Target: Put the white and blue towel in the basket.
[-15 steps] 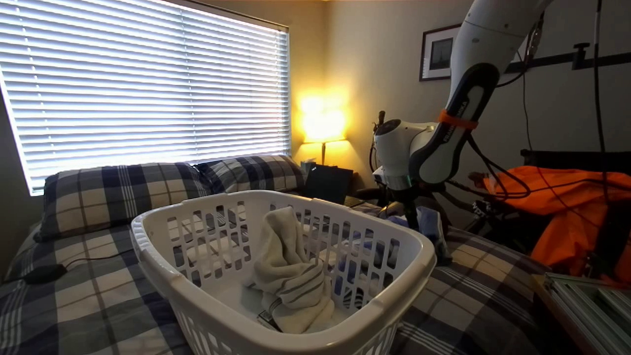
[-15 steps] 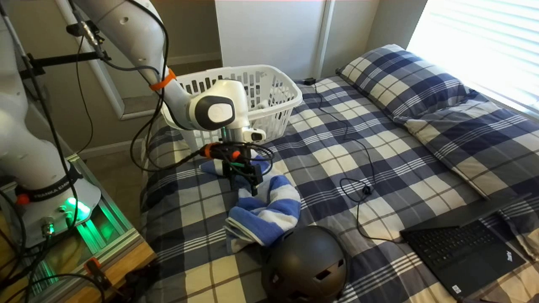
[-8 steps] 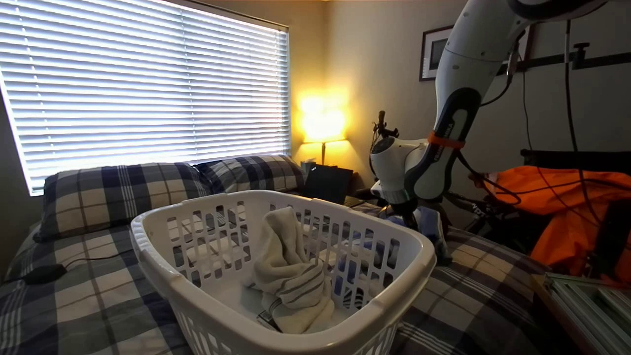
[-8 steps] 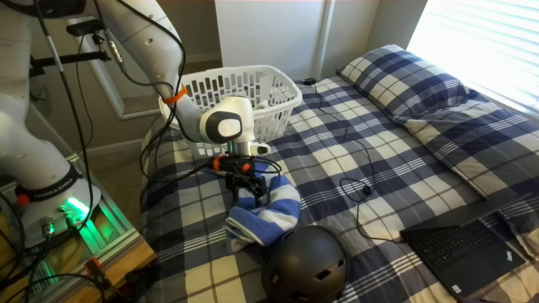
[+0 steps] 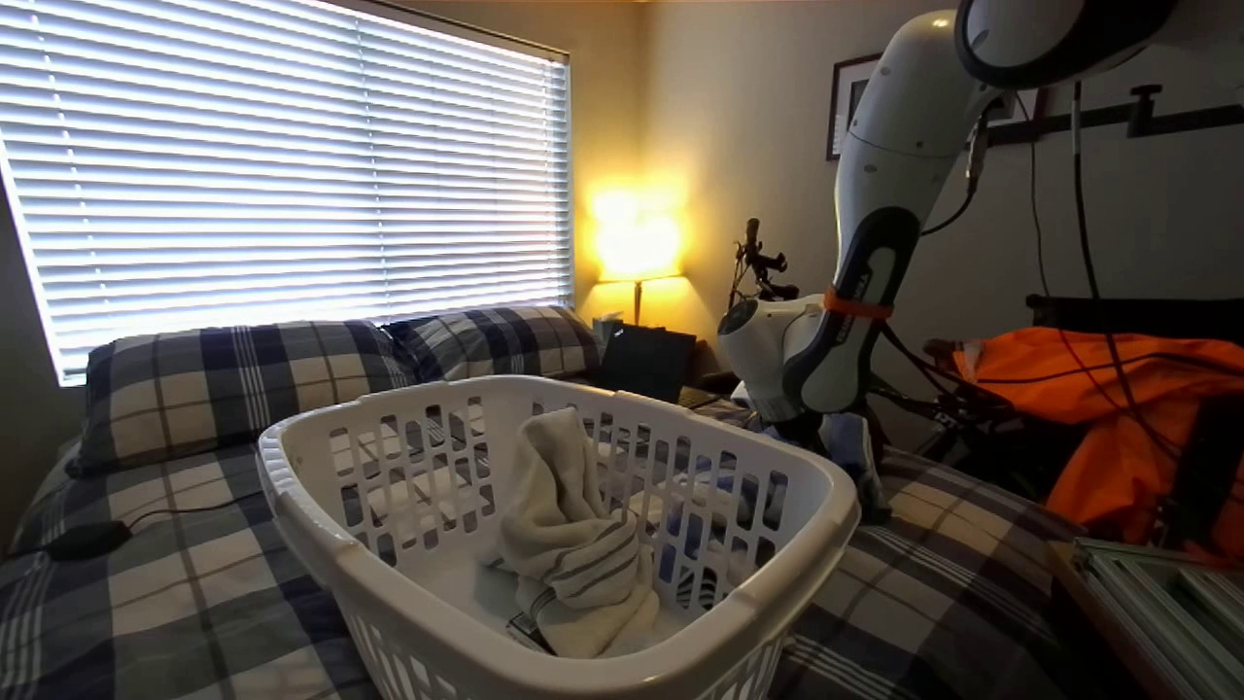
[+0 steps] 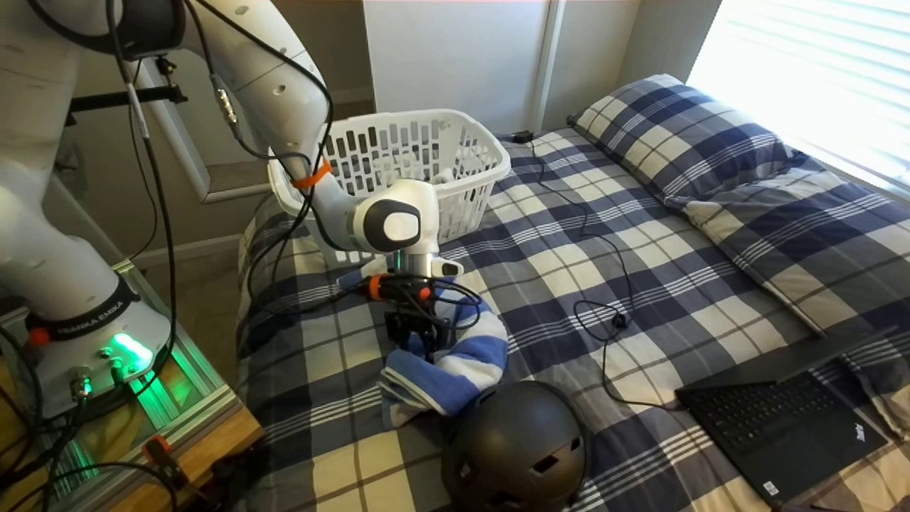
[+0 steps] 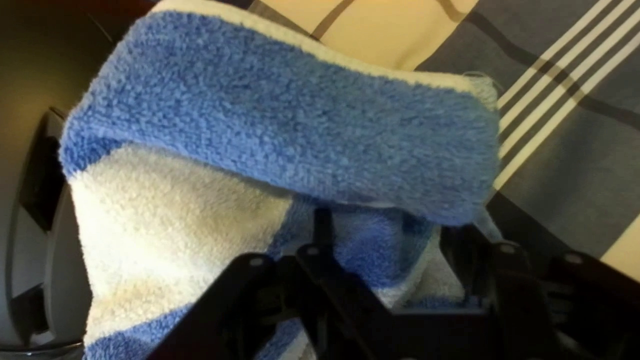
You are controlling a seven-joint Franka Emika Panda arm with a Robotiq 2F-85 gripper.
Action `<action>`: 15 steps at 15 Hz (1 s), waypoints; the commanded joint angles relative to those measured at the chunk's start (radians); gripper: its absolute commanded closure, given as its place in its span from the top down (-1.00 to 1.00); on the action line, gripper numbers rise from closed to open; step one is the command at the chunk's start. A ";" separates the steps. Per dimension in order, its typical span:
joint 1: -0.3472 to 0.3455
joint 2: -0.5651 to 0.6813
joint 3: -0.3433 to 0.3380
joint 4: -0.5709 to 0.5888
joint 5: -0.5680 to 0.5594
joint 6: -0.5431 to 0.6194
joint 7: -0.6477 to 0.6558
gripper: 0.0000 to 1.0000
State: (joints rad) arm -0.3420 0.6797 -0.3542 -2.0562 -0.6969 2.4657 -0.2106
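The white and blue striped towel (image 6: 476, 355) (image 5: 850, 452) lies bunched on the bed beside a black helmet. In an exterior view it shows partly behind the basket, and it fills much of the wrist view (image 7: 280, 110). My gripper (image 6: 426, 347) points down at the towel. In the wrist view its fingers (image 7: 392, 227) are spread apart, with towel folds between them and the tips partly hidden under a blue fold. The white basket (image 6: 466, 193) stands on the bed behind the gripper. In an exterior view the basket (image 5: 321, 530) holds a whitish towel (image 5: 573, 544) with grey stripes.
The black helmet (image 6: 519, 448) touches the striped towel's near end. An open laptop (image 6: 796, 419) lies on the bed, with a cable (image 6: 604, 242) running across the cover. Pillows (image 6: 682, 135) lie by the window. The arm's loose cables hang around the gripper.
My gripper has moved down onto the towel, with the fingers now sinking among its folds. The towel, basket and helmet have not visibly moved.
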 commanded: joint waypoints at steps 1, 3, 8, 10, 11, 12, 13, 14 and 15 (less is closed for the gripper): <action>-0.004 0.043 0.001 0.058 0.003 -0.077 -0.034 -0.40; -0.004 0.043 0.003 0.066 0.002 -0.112 -0.039 -0.69; 0.008 -0.026 -0.005 0.025 -0.023 -0.112 -0.024 -1.00; 0.014 -0.065 -0.011 0.000 -0.033 -0.102 -0.014 -0.99; 0.018 -0.080 -0.015 -0.008 -0.040 -0.103 -0.008 -0.99; 0.019 -0.097 -0.017 -0.016 -0.043 -0.100 -0.004 -0.99; 0.019 -0.111 -0.018 -0.021 -0.044 -0.099 -0.003 -0.99; 0.018 -0.124 -0.017 -0.027 -0.044 -0.102 -0.003 -0.99; 0.017 -0.139 -0.017 -0.034 -0.045 -0.100 -0.001 -0.99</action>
State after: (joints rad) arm -0.3343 0.6135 -0.3604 -2.0344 -0.7018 2.3650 -0.2256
